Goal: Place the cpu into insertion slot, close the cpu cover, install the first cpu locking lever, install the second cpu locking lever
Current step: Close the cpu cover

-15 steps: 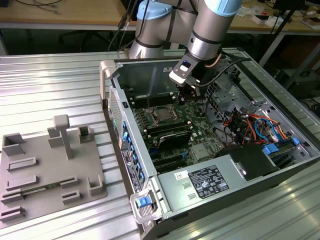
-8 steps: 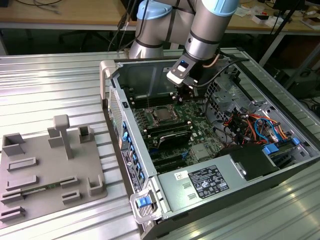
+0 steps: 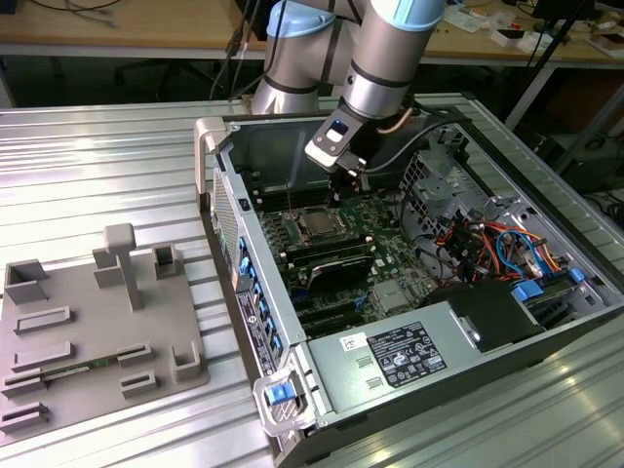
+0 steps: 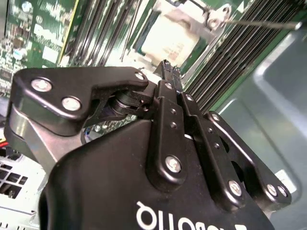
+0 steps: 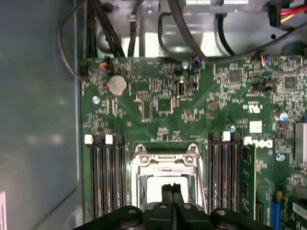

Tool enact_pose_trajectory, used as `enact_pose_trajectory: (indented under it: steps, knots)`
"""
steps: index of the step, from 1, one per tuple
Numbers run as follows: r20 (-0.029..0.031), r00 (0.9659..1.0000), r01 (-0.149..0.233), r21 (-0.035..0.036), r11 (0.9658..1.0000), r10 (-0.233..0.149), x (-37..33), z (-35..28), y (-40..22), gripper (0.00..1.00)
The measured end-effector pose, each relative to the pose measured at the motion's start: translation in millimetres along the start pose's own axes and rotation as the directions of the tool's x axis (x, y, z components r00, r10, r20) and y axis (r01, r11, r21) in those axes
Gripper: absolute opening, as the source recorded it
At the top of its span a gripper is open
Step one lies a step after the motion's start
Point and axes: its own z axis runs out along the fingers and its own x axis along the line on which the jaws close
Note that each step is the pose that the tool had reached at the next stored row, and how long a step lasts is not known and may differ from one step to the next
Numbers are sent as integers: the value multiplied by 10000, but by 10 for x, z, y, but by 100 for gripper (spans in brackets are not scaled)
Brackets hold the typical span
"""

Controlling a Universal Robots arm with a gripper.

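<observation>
- Right now the cpu (image 5: 153, 189) lies flat in the insertion slot (image 3: 304, 220), its pale metal top showing through the window of the cpu cover (image 5: 165, 160).
- I see the cover folded down flat over the chip.
- A thin wire lever (image 4: 261, 22) sticks out past one corner of the cover; I cannot tell whether it is latched.
- My gripper (image 5: 171, 188) hangs directly above the socket, fingers pressed together with nothing between them.
- Banks of memory slots (image 5: 108, 177) flank the socket on both sides of the motherboard (image 5: 163, 105).
- The board lies inside the open computer case (image 3: 224, 224) on the ribbed metal table (image 3: 97, 166).
- A grey fixture tray (image 3: 68, 331) sits near the table's edge on the exterior view's left, well apart from the case.
</observation>
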Motion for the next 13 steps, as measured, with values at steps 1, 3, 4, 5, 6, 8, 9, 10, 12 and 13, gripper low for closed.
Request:
enact_pose_trajectory:
  steps: [1, 3, 4, 5, 6, 8, 9, 10, 12, 13]
  knots:
    - [1, 10000, -1, 0, 10000, 1, -1, 5, -45, 11]
    - [-1, 10000, 0, -1, 10000, 0, -1, 14, -103, 11]
    - [1, 10000, -1, 0, 10000, 1, -1, 17, -124, 11]
    - [1, 10000, -1, 0, 10000, 1, -2, 21, -152, 11]
    - [1, 10000, -1, 1, 10000, 1, -2, 25, -177, 11]
    - [1, 10000, 0, 0, 10000, 0, -2, 39, -216, 11]
    - [1, 10000, -1, 0, 10000, 1, -2, 48, -231, 11]
    - [1, 10000, -1, 0, 10000, 1, -2, 58, -242, 11]
    - [0, 10000, -1, -4, 10000, 1, -1, 84, -263, 11]
    - [0, 10000, 0, -5, 10000, 0, -1, 97, -273, 11]
